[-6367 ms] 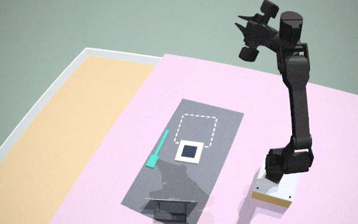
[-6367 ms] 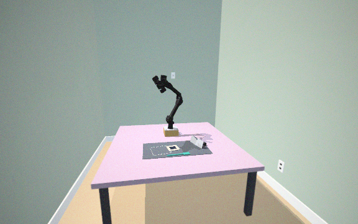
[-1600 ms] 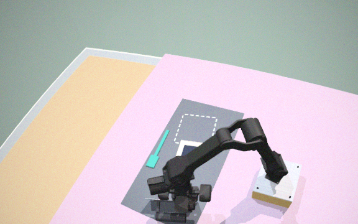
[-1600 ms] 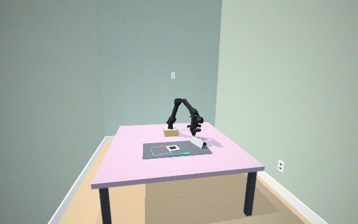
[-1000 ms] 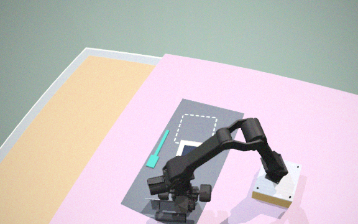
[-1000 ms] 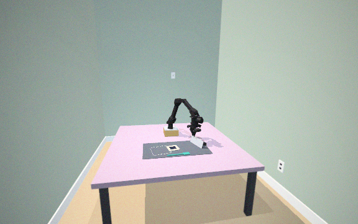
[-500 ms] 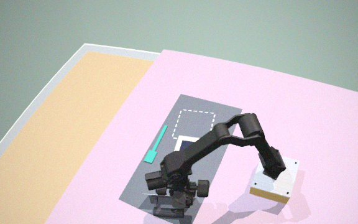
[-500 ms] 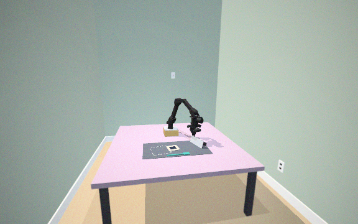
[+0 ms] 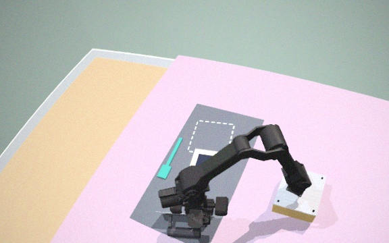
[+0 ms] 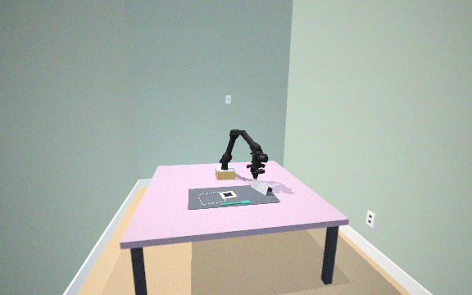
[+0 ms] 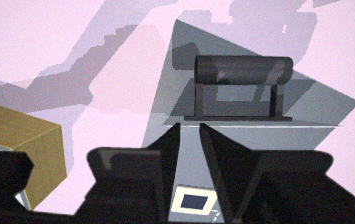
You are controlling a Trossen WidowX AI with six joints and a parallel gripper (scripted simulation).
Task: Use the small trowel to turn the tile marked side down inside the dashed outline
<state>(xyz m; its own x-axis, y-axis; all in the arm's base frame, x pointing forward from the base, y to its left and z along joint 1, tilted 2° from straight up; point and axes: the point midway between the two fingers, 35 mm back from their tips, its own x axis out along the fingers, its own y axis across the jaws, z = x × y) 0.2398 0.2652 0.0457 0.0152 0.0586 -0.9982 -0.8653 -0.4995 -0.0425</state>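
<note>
A trowel (image 9: 184, 232) (image 10: 260, 187) (image 11: 243, 70) with a thin pale blade and a dark bar handle sits tilted at the mat's end. My gripper (image 10: 255, 178) (image 11: 189, 126) points down at the blade's upper edge; its fingers are narrowly apart and nothing shows between the tips. Whether they touch the blade cannot be told. The cream-bordered tile (image 9: 199, 158) (image 10: 222, 195) (image 11: 195, 201) lies flat, its dark square up, next to the dashed outline (image 9: 198, 121) (image 10: 198, 194). The arm covers part of the tile in the top view.
A teal flat-bladed tool (image 9: 164, 171) (image 10: 242, 202) lies along one side of the grey mat (image 9: 248, 121) (image 10: 192, 202). The arm's base block (image 9: 294, 212) (image 10: 225, 174) (image 11: 43, 150) stands on the pink table (image 9: 316, 118) (image 10: 170, 176) beside the mat.
</note>
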